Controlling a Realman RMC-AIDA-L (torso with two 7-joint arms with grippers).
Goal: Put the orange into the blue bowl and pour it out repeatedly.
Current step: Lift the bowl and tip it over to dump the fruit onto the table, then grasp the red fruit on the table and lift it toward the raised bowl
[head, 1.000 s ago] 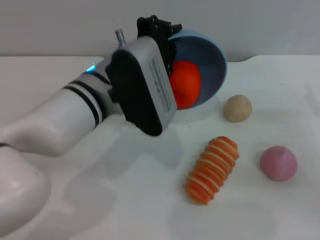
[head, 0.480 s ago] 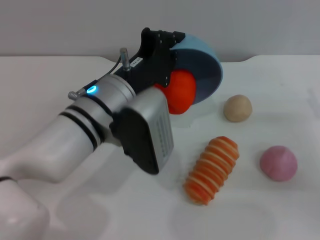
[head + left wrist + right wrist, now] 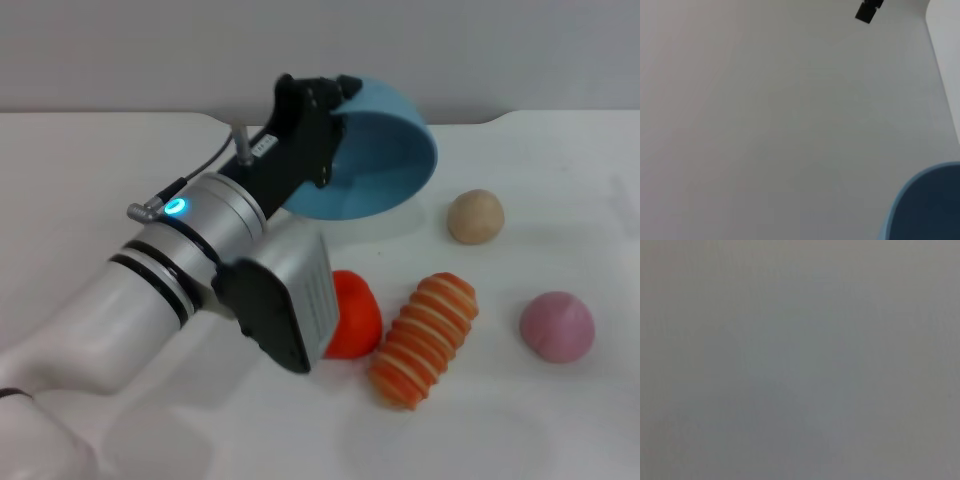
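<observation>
Head view looks down; left wrist view shares the blue bowl [image 3: 375,150].

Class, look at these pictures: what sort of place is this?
Probably a robot test bench: a plain white table holding only toy food, such as the orange, and the left gripper tipping the blue bowl.

A tan ball [image 3: 475,216] is sitting on the white worktop [image 3: 560,190], a pink ball [image 3: 557,326] is lying nearer, and a striped orange-and-cream oblong piece [image 3: 425,340] is resting to their left.

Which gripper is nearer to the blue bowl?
The left. The left gripper holds the blue bowl by its rim, tipped above the table. The right gripper is not in view; its wrist camera shows no bowl.
</observation>
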